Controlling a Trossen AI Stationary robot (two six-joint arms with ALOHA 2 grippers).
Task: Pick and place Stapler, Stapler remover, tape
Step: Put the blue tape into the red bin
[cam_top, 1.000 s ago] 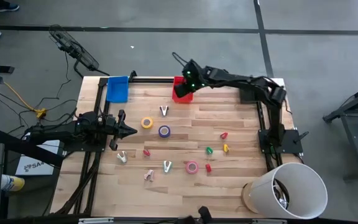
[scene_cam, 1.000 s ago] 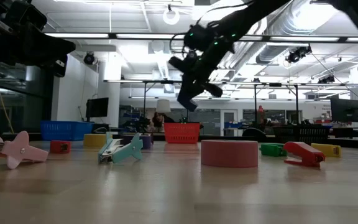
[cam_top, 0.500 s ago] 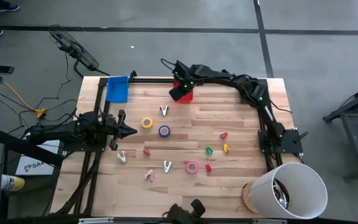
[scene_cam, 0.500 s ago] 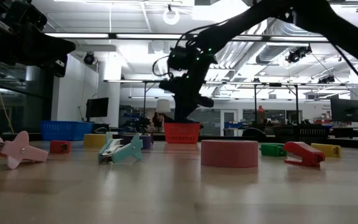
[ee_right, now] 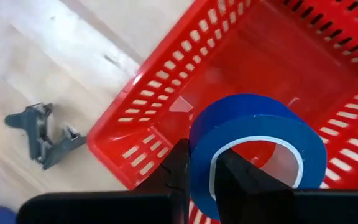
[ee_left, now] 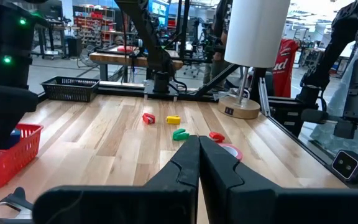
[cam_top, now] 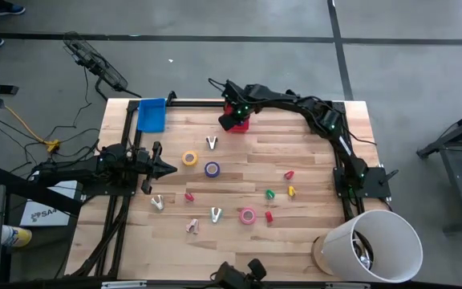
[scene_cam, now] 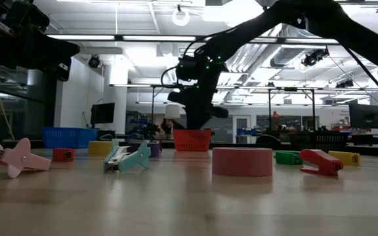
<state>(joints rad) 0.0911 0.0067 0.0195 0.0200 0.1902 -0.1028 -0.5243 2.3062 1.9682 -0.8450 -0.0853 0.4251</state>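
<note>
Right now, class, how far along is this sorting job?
Nothing visibly lies in the red basket yet. In hand: the right gripper holds a blue tape roll above it. Left: yellow tape, purple-blue tape, pink tape, and the small staplers and removers. The left gripper waits shut.

Left claw (ee_left: 199,163) shut; red basket (ee_left: 8,158), pink tape (ee_left: 230,150) ahead.

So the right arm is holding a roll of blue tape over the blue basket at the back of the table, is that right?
Not quite. The basket is wrong: the right gripper holds the blue tape over the red basket, as the right wrist view shows. The blue basket sits apart, nearer the table's back left corner in the high view.
</note>
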